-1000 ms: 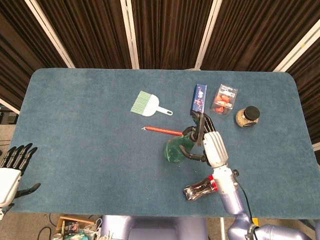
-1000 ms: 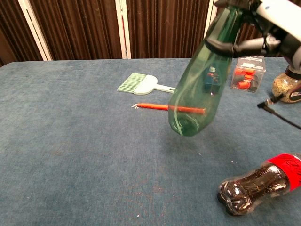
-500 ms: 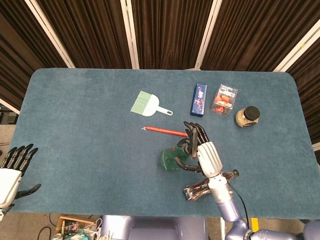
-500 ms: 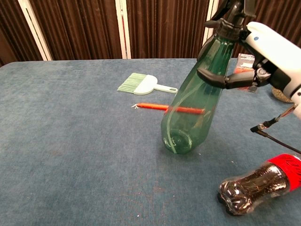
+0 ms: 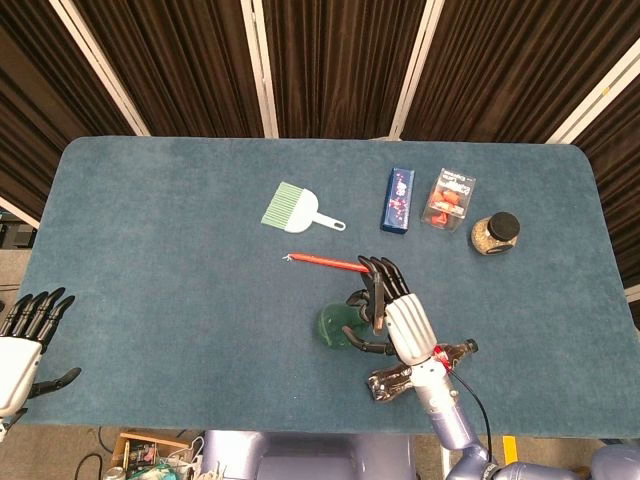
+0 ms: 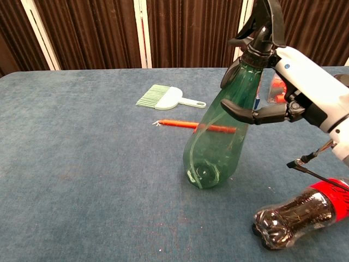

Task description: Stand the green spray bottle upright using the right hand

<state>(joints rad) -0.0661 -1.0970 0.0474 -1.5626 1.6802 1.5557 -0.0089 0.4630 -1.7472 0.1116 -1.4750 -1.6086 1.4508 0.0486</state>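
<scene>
Under the right hand (image 6: pixel 297 90), near the front of the blue table (image 5: pixel 160 280), green spray bottle (image 6: pixel 218 139) is gripped round its upper body: thumb across the front, fingers (image 5: pixel 378 272) wrapped behind, black trigger head sticking up above the hand. Bottle tilted, top leaning toward the hand's side, base low at the cloth; full contact with the table hard to tell. Head view shows the same hand (image 5: pixel 395 315) over the bottle (image 5: pixel 335 325), only a patch of green showing to its left.

Just beyond the fingertips lies an orange-red pencil (image 5: pixel 328 262), flat, seen partly through the green plastic in chest view. Further out past the pencil, a pale green dustpan brush (image 5: pixel 295 210), handle pointing toward the hand's side. Straight ahead of the hand, well apart, a blue box (image 5: pixel 398 199); right of that a clear pack with red items (image 5: pixel 449 199), then a jar with black lid (image 5: pixel 496 234), upright.

Below the right wrist, a dark cola bottle with red label (image 6: pixel 300 213) lying on its side, near the front edge. A thin black cable (image 6: pixel 316 174) runs from the wrist above it.

Left hand (image 5: pixel 25 345) far off at the table's front left corner, off the cloth, fingers spread, holding nothing.
</scene>
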